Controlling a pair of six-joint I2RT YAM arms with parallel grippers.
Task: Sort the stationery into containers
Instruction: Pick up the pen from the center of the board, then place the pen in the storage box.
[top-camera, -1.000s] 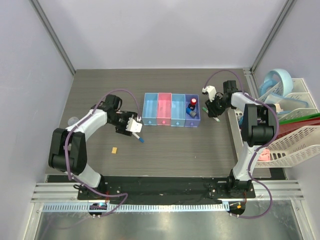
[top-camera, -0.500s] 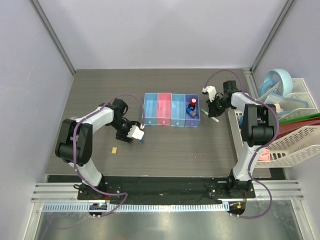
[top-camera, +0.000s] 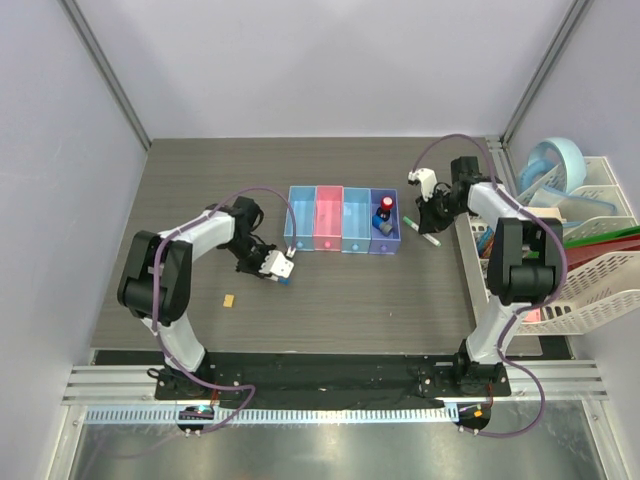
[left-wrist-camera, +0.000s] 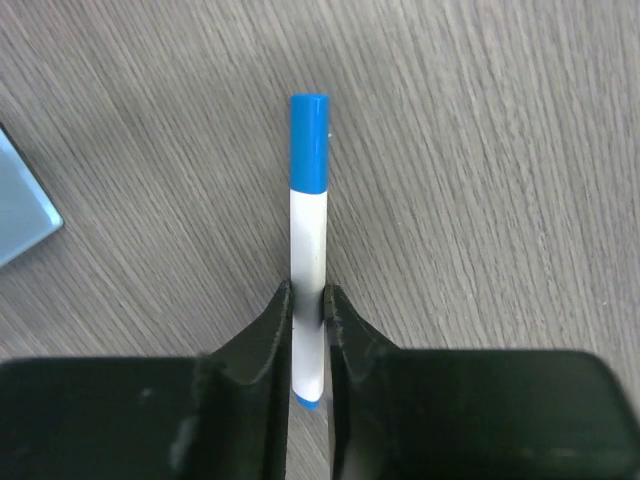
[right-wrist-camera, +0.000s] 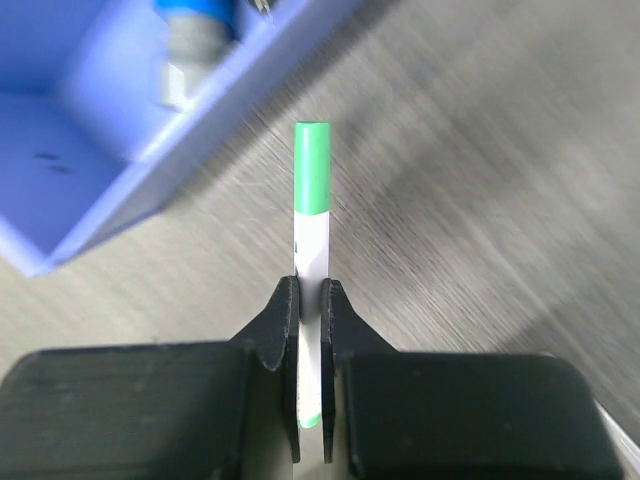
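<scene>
A white pen with a blue cap (left-wrist-camera: 308, 230) lies on the table, and my left gripper (left-wrist-camera: 308, 300) is shut on its barrel. In the top view this left gripper (top-camera: 277, 267) is just in front of the row of four containers (top-camera: 343, 245). My right gripper (right-wrist-camera: 310, 295) is shut on the white pen with a green tip (right-wrist-camera: 312, 215), right of the darker blue bin (right-wrist-camera: 110, 120). From above, the right gripper (top-camera: 426, 224) holds the green-tipped pen (top-camera: 433, 240) beside that bin. A red-capped bottle (top-camera: 386, 206) stands in the darker blue bin. A tan block (top-camera: 231, 299) lies on the table at the front left.
A large white rack (top-camera: 592, 270) with folders and a blue roll stands at the right table edge, close to the right arm. A corner of the light blue bin (left-wrist-camera: 20, 215) shows left of the left gripper. Grey walls enclose the table.
My left gripper moved down onto the blue-capped pen and shut on it. My right gripper shut on the green-tipped pen and shifted slightly.
</scene>
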